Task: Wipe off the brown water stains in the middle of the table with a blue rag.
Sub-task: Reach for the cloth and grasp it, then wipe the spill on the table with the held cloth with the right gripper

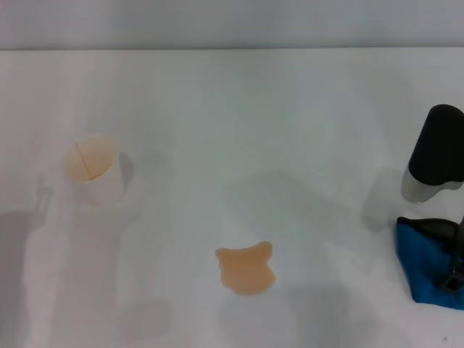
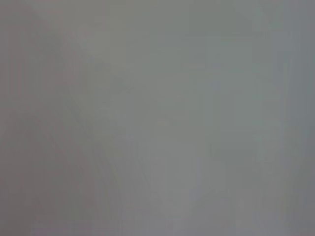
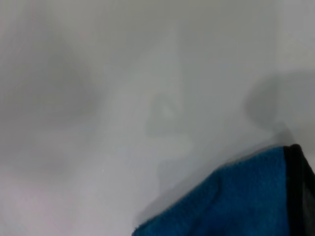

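The brown water stains [image 1: 246, 269] form one small orange-brown puddle on the white table [image 1: 239, 130], a little in front of the middle. At the right edge of the head view, the blue rag [image 1: 424, 264] with its dark edge lies bunched on the table under my right gripper [image 1: 453, 279], which is still open, well right of the puddle. In the right wrist view the blue rag [image 3: 236, 201] fills one corner and casts a shadow on the table beneath it. My left gripper is out of view, and the left wrist view shows only blank grey surface.
A white paper cup [image 1: 96, 170] with a tan inside stands at the left, far from the puddle. The right arm's black and silver wrist [image 1: 433, 156] rises above the rag. The table's far edge [image 1: 232, 49] runs across the top.
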